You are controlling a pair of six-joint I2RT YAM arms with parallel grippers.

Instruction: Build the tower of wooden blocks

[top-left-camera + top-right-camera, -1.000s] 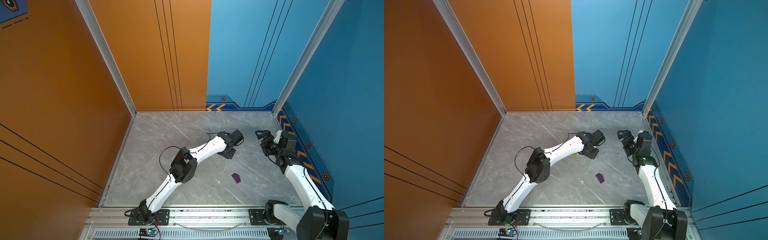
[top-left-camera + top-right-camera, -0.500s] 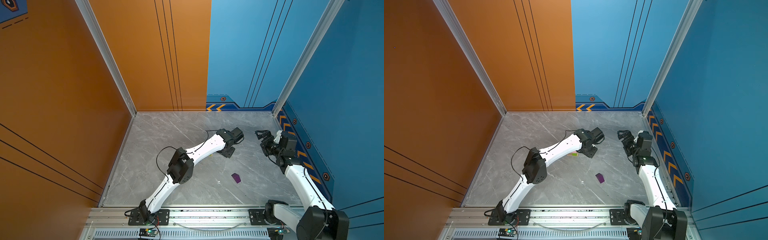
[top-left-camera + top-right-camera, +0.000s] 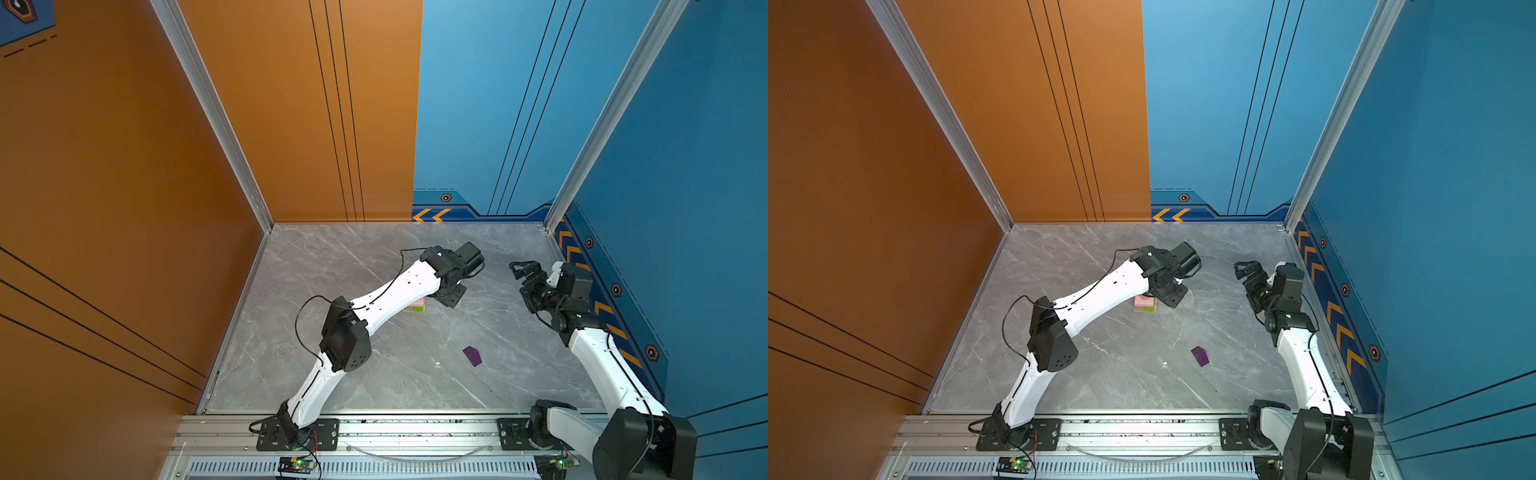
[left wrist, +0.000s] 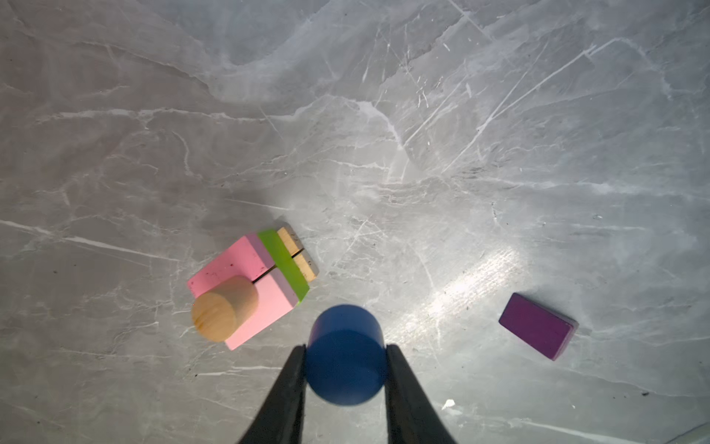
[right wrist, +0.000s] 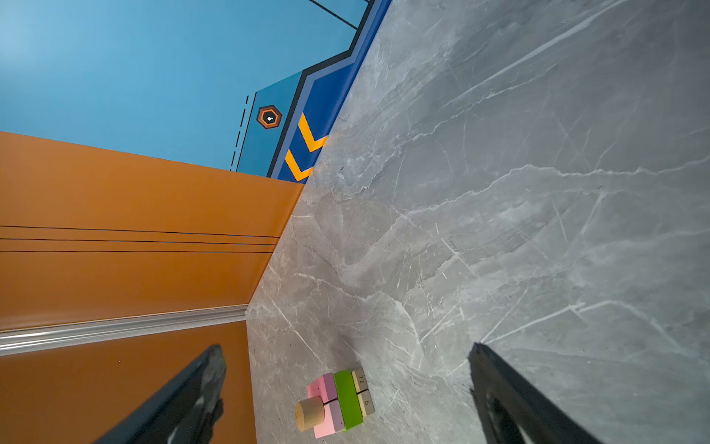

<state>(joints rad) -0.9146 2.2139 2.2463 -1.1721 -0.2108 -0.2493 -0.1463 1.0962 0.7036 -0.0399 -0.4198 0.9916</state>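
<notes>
The wood block tower (image 4: 251, 282) (image 3: 1145, 305) stands mid-floor: tan bars at the bottom, a lime-green bar, two pink slabs, and a tan cylinder (image 4: 224, 308) upright on the slabs. In both top views it shows partly under the left arm (image 3: 417, 306). My left gripper (image 4: 345, 355) is shut on a blue cylinder (image 4: 345, 351), held above the floor beside the tower. A purple block (image 4: 538, 326) (image 3: 472, 355) (image 3: 1200, 356) lies flat on the floor apart from it. My right gripper (image 5: 345, 355) (image 3: 523, 268) hangs open and empty near the right wall, facing the tower (image 5: 338, 401).
Orange wall (image 3: 124, 166) bounds the left and the left half of the back, blue walls (image 3: 685, 166) the rest of the back and the right. An aluminium rail (image 3: 395, 432) with both arm bases runs along the front edge. Grey marble floor (image 3: 374, 257) lies bare toward the back.
The left arm has carried the blue cylinder slightly back and left, closer over the tower. The right arm has stayed still.
</notes>
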